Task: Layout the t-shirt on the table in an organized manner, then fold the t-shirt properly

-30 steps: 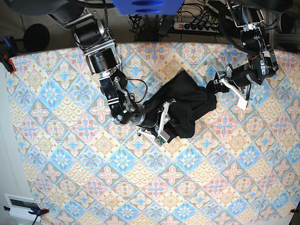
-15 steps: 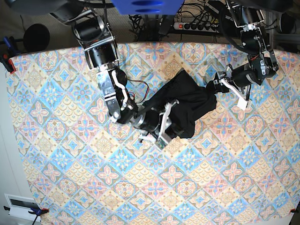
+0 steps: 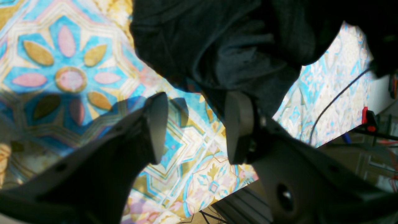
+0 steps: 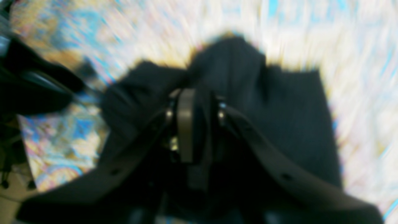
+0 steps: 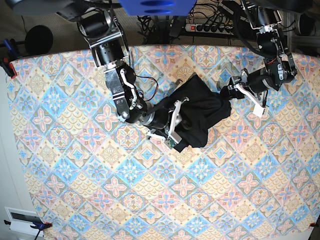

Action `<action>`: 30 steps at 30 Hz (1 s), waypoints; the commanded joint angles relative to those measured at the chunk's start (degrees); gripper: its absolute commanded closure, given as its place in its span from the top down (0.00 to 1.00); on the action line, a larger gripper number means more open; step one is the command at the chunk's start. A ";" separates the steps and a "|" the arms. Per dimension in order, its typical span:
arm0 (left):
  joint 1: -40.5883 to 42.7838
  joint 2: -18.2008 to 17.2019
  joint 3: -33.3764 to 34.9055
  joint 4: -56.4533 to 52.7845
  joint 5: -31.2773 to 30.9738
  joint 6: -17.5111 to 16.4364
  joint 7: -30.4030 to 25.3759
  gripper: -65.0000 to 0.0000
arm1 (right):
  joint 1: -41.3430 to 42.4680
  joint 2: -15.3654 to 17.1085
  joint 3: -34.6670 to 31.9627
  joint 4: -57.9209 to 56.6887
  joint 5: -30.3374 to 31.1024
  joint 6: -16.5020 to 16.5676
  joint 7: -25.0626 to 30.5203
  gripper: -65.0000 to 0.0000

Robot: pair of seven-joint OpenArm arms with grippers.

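The black t-shirt (image 5: 200, 107) lies crumpled in a heap near the middle of the table (image 5: 75, 175). In the base view my right gripper (image 5: 176, 125) is above the heap's left side. The right wrist view is blurred: the right gripper (image 4: 201, 123) has its jaws a narrow gap apart, with dark t-shirt (image 4: 289, 118) cloth in and around the gap. My left gripper (image 5: 225, 92) sits at the heap's right edge. The left gripper (image 3: 194, 127) is open over bare table (image 3: 62, 62), one finger (image 3: 236, 124) against the t-shirt (image 3: 233, 46) hem.
A power strip (image 5: 210, 27) and cables lie behind the table's back edge. A red clamp (image 5: 7, 65) grips the left corner, and another clamp (image 3: 368, 119) shows past the table edge. A white box (image 5: 22, 220) sits at the bottom left.
My right arm has raised its gripper a little. The left arm has not moved.
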 commanded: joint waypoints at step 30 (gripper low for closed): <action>-0.62 -0.64 -0.24 0.92 -1.01 -0.24 -0.54 0.45 | 8.33 -1.99 0.17 -9.68 0.84 0.36 5.35 0.30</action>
